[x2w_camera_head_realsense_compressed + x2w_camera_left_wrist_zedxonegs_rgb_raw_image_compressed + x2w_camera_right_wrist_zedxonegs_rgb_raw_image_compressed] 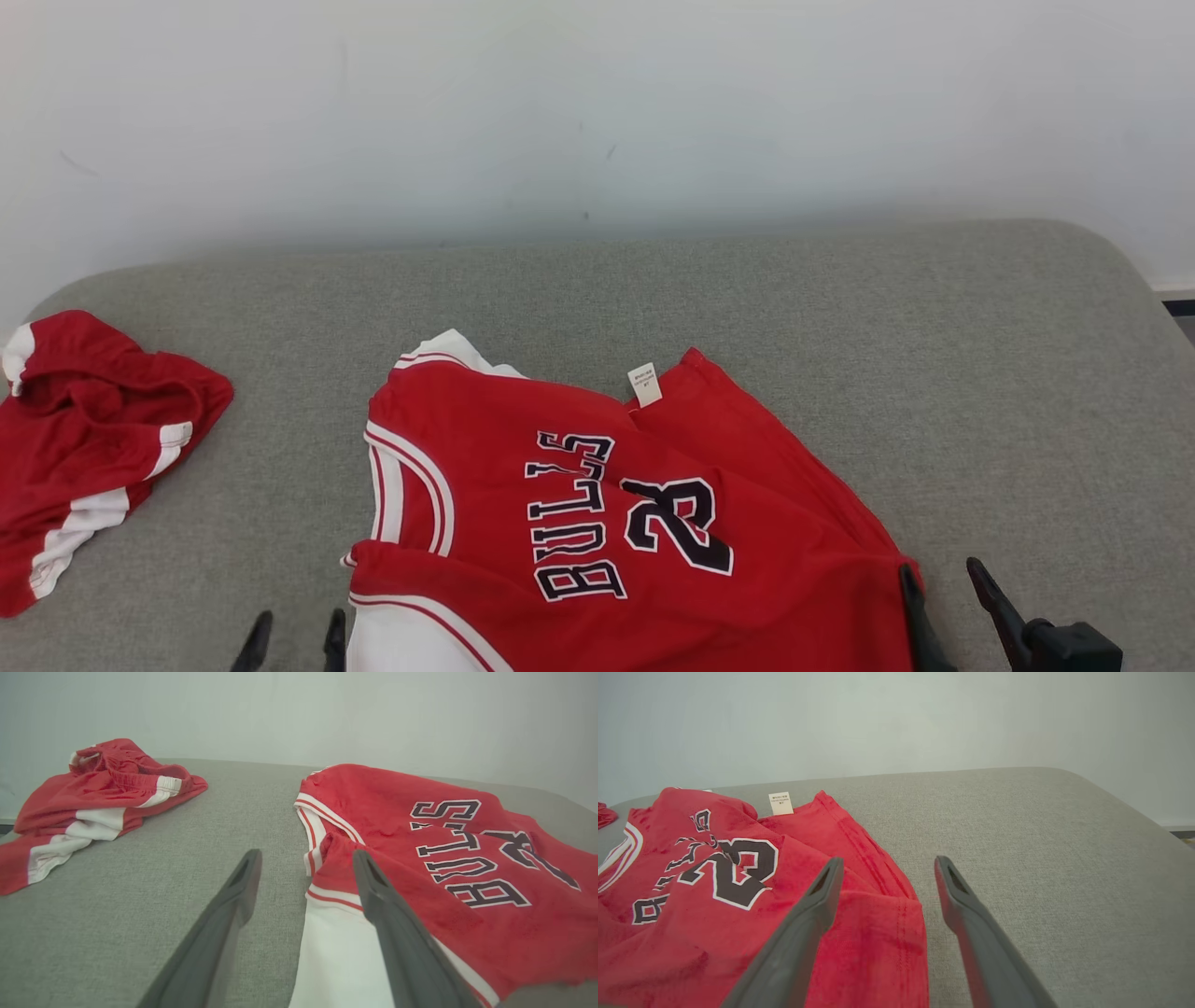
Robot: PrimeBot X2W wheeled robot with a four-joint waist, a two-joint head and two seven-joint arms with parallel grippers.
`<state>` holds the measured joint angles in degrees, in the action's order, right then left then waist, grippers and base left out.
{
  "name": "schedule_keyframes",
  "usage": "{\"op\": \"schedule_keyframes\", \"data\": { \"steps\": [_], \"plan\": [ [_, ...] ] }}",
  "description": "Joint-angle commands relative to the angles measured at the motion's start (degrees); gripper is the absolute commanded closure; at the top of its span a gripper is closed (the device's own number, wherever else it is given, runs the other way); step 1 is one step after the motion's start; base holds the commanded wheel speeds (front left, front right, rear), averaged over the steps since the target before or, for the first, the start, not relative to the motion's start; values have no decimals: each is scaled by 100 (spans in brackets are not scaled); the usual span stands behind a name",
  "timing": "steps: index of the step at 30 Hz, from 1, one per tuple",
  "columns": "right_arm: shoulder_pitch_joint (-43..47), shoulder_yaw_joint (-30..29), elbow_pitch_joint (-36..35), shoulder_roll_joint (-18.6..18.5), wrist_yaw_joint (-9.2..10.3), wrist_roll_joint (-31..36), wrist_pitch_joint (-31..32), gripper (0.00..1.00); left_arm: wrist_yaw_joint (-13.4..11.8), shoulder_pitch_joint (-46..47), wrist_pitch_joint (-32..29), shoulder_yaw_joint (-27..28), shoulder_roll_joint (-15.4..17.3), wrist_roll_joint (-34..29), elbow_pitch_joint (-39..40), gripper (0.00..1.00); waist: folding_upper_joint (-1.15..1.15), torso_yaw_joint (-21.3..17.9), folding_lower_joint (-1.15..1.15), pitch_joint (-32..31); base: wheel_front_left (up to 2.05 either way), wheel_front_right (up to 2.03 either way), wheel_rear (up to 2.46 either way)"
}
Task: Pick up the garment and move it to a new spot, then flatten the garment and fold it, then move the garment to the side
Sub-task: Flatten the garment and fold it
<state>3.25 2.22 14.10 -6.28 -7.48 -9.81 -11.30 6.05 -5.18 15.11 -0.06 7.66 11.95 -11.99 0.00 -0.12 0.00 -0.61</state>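
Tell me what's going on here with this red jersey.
A two-armed robot faces the red Bulls jersey, which lies rumpled on the grey padded surface. Its left gripper and right gripper sit at either side of the jersey's near end, both open and holding nothing. A second red and white garment lies bunched off to the robot's left.

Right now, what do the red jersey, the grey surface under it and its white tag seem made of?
Red jersey: likely soft knit fabric, matte and slightly fuzzy; it rumples limply.
Grey surface: seems woven upholstery cloth, matte, with a fine visible weave and rounded padded corners.
White tag: thin printed fabric or paper; too small to tell.
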Motion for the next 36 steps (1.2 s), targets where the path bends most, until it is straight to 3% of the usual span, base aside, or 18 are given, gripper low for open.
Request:
{"op": "schedule_keyframes", "data": {
  "steps": [1,14,32,33,34,36],
  "plan": [
    [49,-70,127,29,-4,61,28,0,20,-18,4,-67,6,-14,-139,0,0,-1,0,30,0,0,0],
    [-71,-279,1307,141,-4,66,-49,0,106,174,4,-410,-17,101,-1135,0,0,-22,0,247,0,0,0],
    [-829,228,3072,220,-5,-502,-321,0,138,501,4,-841,44,445,-2162,0,0,-57,0,247,0,0,0],
    [-916,343,3238,258,-7,-692,-320,72,139,532,4,-916,65,535,-2211,68,0,-65,0,247,0,0,0],
    [-967,410,3303,276,-11,-761,-324,100,139,550,4,-937,71,570,-2221,100,0,-67,0,250,0,0,0],
    [-1043,536,3342,286,-11,-866,-339,100,139,577,4,-970,82,627,-2177,100,0,-65,0,261,0,0,0]
  ]
}}
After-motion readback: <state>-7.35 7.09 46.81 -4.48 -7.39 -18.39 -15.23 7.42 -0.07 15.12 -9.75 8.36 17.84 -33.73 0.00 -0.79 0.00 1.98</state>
